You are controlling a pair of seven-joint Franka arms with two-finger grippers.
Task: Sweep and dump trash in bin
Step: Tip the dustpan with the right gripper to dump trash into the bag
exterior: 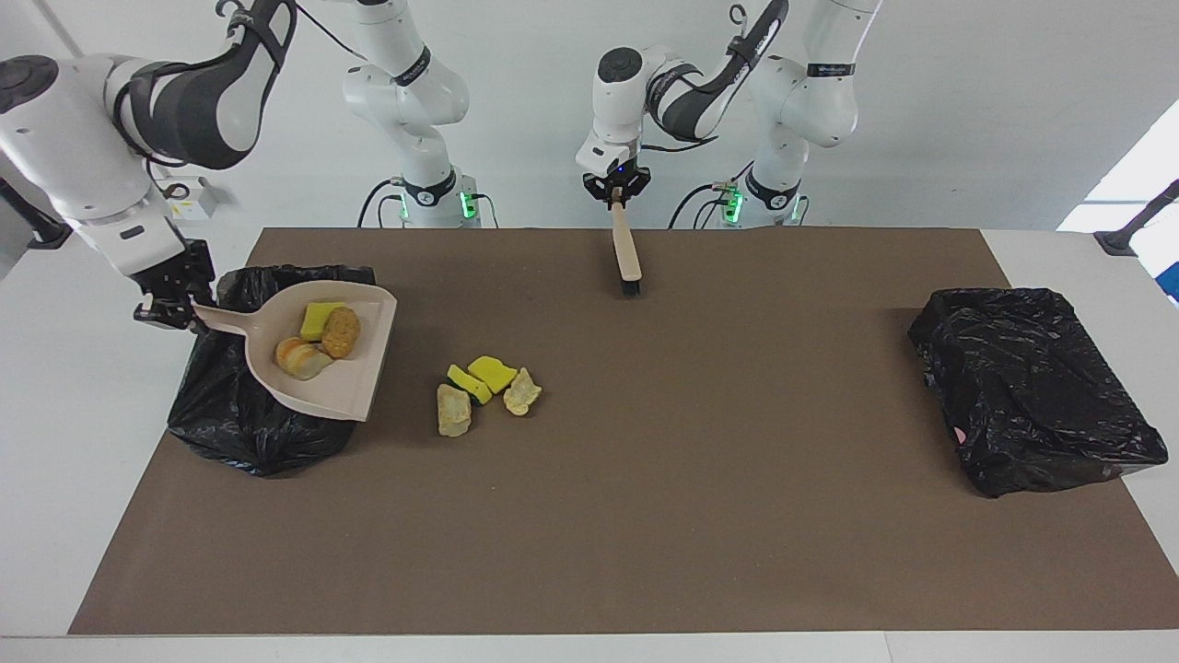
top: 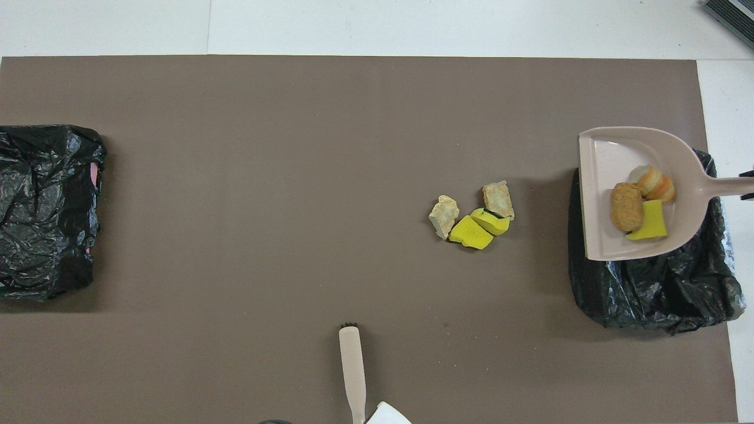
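Trash (exterior: 322,336) rides in the dustpan (exterior: 355,405) I hold by its handle in the right tool (exterior: 170,308), clenched, above the black bin (exterior: 230,433) at frame left, pan mouth facing centre, while the left tool (exterior: 615,195) grips the brush (exterior: 628,253).
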